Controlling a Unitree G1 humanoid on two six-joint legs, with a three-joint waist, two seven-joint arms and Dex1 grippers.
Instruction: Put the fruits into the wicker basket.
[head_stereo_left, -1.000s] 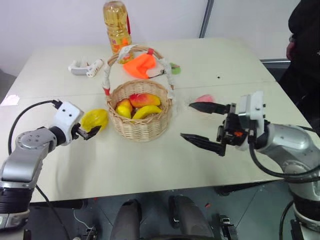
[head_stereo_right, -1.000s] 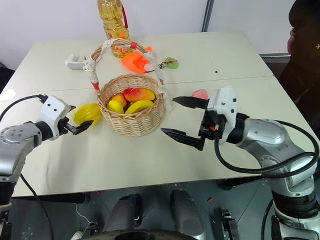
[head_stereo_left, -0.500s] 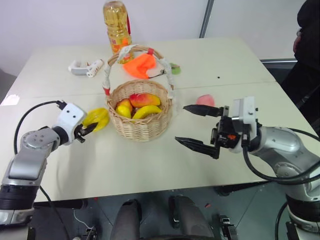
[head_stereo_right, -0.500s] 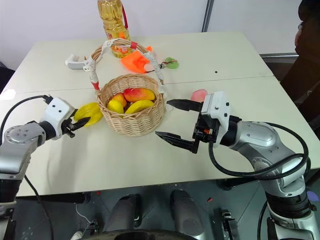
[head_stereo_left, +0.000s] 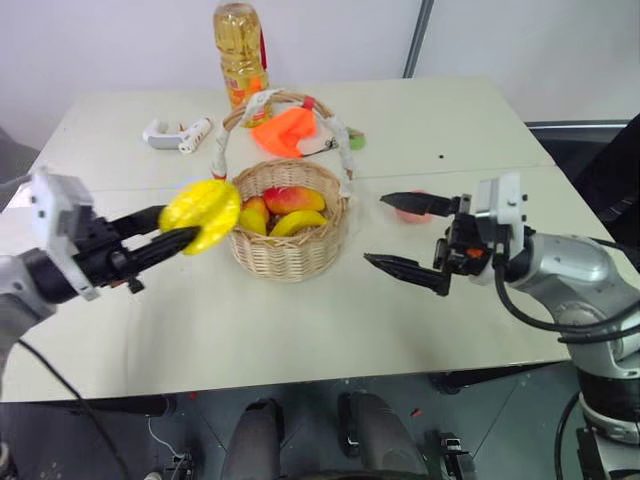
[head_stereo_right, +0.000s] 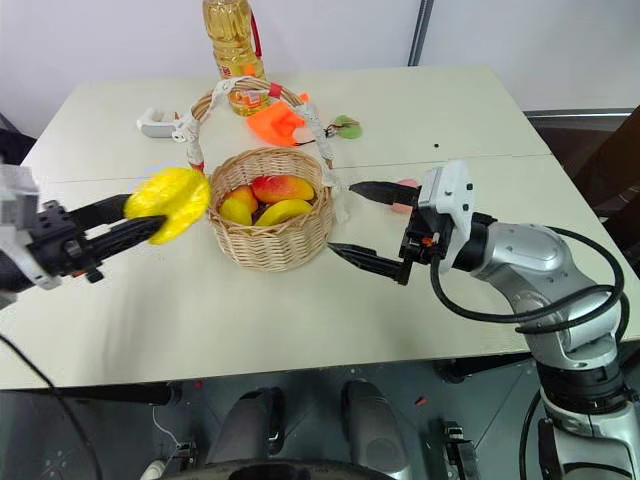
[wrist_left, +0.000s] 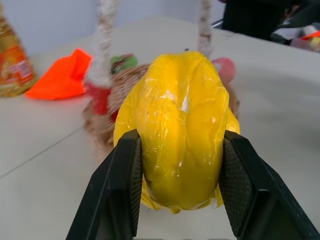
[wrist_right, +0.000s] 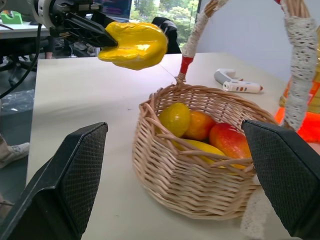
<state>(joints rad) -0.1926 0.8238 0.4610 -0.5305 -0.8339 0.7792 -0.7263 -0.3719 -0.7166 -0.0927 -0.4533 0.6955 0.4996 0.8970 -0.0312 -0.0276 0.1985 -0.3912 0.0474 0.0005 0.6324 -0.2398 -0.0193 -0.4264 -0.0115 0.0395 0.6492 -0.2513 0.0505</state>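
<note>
Left gripper jaws, now clamped on the yellow ridged fruit, have lifted it off the surface beside the wicker basket; deposit follows. Right gripper jaws gape, empty.

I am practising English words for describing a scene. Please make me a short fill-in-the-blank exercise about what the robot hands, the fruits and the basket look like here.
1. The left hand is shut on the ridged ______ fruit, held above the table.
2. The right hand is ______ and holds nothing.
3. A mango and a banana lie inside the wicker ______.
4. The pink peach lies on the table, ______ the basket.

Missing words: yellow; open; basket; outside
</note>
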